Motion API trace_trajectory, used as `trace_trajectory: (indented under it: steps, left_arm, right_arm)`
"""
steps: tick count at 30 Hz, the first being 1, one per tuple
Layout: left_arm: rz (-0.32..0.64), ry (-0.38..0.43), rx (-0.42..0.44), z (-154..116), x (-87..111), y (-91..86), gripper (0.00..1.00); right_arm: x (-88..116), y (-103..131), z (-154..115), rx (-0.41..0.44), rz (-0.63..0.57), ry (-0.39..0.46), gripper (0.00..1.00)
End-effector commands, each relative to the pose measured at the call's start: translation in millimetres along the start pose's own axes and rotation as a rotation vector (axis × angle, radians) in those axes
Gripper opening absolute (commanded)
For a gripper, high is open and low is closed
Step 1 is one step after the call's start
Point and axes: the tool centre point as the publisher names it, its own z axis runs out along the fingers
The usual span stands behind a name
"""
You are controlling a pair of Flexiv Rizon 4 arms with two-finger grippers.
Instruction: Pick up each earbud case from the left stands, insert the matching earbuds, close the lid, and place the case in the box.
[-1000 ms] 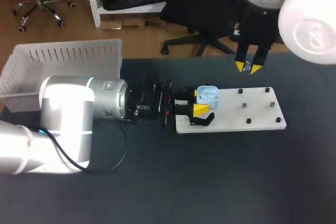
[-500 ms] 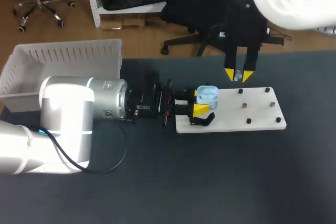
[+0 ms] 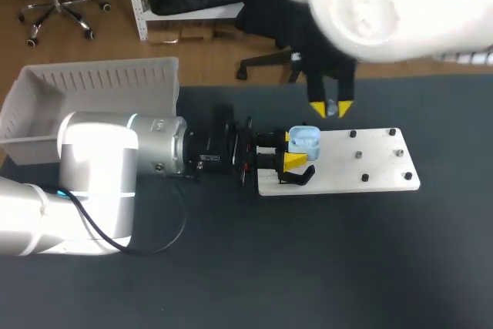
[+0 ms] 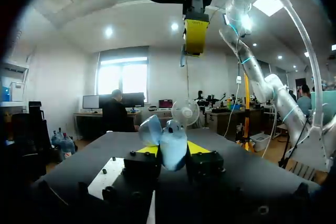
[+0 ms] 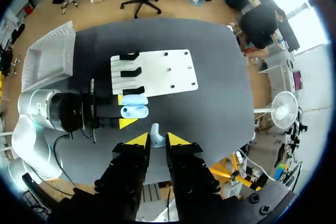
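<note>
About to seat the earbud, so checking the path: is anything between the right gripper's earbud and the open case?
Nothing visible is. The right gripper holds the earbud up off the table, apart from the case. The case is open in the left gripper, whose fingers flank its sides and do not cover the opening.

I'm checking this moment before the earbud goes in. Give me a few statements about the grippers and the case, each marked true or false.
1. The left gripper is shut on the blue case. True.
2. The case's lid is closed. False: it stands open.
3. The right gripper is empty. False: it holds an earbud between its tips.
4. The case is at the white board's end nearest the box. True.
</note>
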Motion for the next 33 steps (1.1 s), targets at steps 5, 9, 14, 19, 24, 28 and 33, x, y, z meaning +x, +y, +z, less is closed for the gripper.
trace_trajectory:
  steps: [5, 9, 14, 19, 24, 28, 33]
  left_arm:
    - [-0.001, 0.002, 0.002, 0, -0.2, 0.5, 0.0]
    - [-0.001, 0.002, 0.002, 0, -0.2, 0.5, 0.0]
    - [-0.001, 0.002, 0.002, 0, -0.2, 0.5, 0.0]
    - [-0.001, 0.002, 0.002, 0, -0.2, 0.5, 0.0]
    - [-0.001, 0.002, 0.002, 0, -0.2, 0.5, 0.0]
    - [-0.001, 0.002, 0.002, 0, -0.2, 0.5, 0.0]
    - [-0.001, 0.002, 0.002, 0, -0.2, 0.5, 0.0]
  right_arm:
    - [16, 25, 9, 0.04, -0.108, -0.076, 0.0]
    - [19, 26, 17, 0.005, -0.122, -0.057, 0.0]
    - [23, 31, 19, -0.029, -0.196, -0.061, 0.0]
    - [23, 31, 19, -0.031, -0.207, -0.066, 0.0]
    - [23, 31, 19, -0.031, -0.207, -0.066, 0.0]
    - [23, 31, 19, -0.031, -0.207, -0.066, 0.0]
    - [21, 39, 19, -0.051, -0.275, -0.071, 0.0]
